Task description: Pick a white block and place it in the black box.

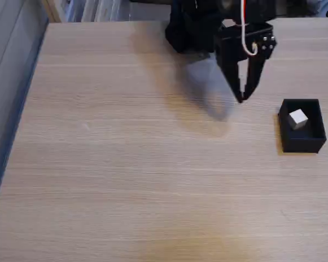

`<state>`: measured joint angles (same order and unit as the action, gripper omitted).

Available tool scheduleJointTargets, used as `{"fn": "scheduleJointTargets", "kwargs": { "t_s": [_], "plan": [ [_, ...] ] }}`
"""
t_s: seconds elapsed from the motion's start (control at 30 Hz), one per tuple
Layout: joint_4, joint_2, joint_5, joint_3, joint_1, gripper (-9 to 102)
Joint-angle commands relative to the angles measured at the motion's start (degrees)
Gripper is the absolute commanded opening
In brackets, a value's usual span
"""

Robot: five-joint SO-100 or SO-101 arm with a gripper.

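Woodgrain is seen across the light tabletop [126,174] that takes up most of the fixed view, with a grey-blue strip along the left edge. No brand, label or legible writing can be made out on any surface.

At the right side, a small matte black box [303,143] is set on the table with its top open. The white block [298,119] is lodged inside it, resting near the upper left part of the interior and turned slightly askew to the walls.

The black arm is seen entering from the top edge, right of centre, with a red and a white wire looped over its front. The gripper [241,99] is pointed downward, up and to the left of the box and apart from it. Its two fingers are drawn together to a point at the tips, with only a thin sliver of gap visible higher up between them, and nothing is held. A soft shadow is cast on the table to the left of and below the fingertips.

Pale blurred objects are lined up along the top edge beyond the table.
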<state>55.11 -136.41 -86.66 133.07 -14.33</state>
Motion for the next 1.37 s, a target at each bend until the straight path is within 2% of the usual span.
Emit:
{"fn": "scheduleJointTargets", "kwargs": {
  "t_s": [0.0,0.23,0.53,0.73,0.8,1.33],
  "plan": [
    [-3.3,-12.1,-6.4,14.0,8.1,0],
    [1.7,-30.8,-10.5,32.7,15.2,0],
    [13.2,-50.6,-10.9,44.7,17.7,0],
    [21.2,-54.4,-10.1,44.8,14.2,0],
    [22.1,-54.4,-5.9,44.8,14.1,0],
    [22.1,-54.5,-4.7,44.8,13.8,0]
  ]
}}
